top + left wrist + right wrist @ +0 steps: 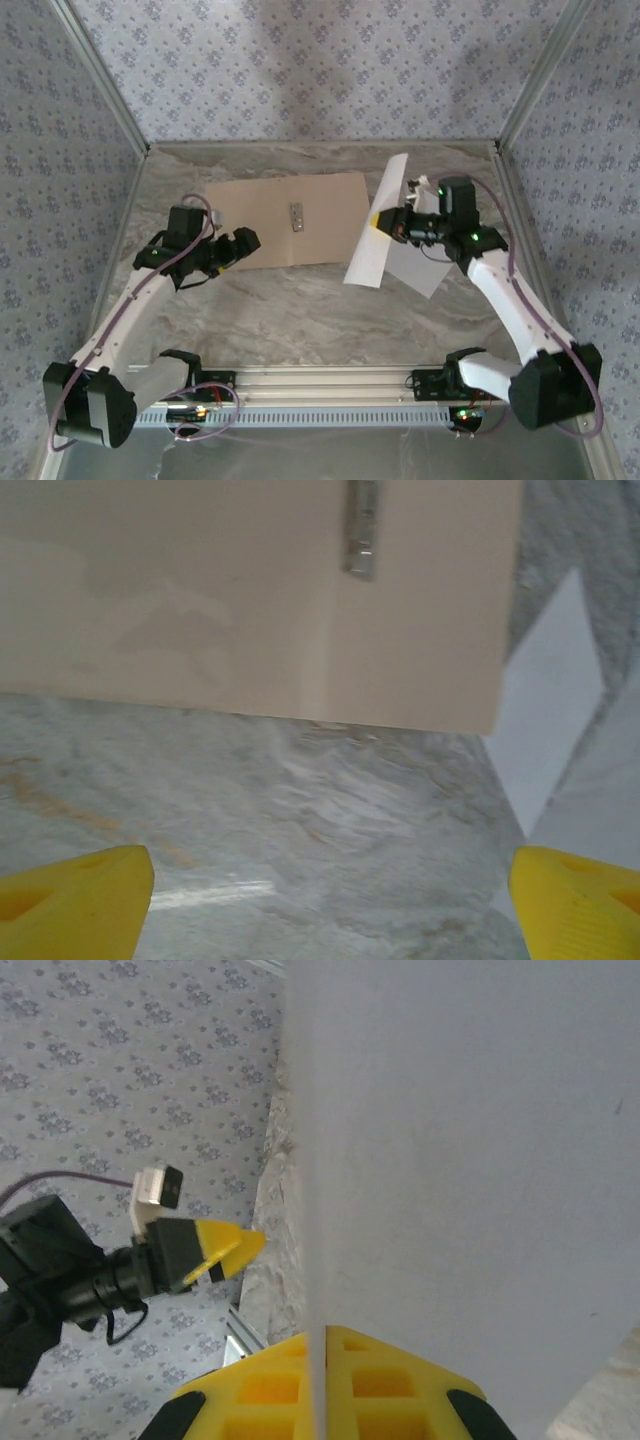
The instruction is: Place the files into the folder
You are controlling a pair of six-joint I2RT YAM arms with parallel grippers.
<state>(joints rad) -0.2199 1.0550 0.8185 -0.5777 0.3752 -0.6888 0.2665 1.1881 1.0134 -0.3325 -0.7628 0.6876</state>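
Right gripper (383, 222): jaws pinched shut on the edge of one white sheet (368, 256), which stands tilted up beside the folder's right edge. Left gripper (246, 243): jaws wide and holding nothing, at the near left edge of the folder (260, 215). The folder lies open and flat toward the far edge of the grey marbled tabletop (300, 310), with its metal clip (296, 216) exposed. A second sheet (425, 268) lies flat at right. Patterned walls (300, 60) enclose the scene.
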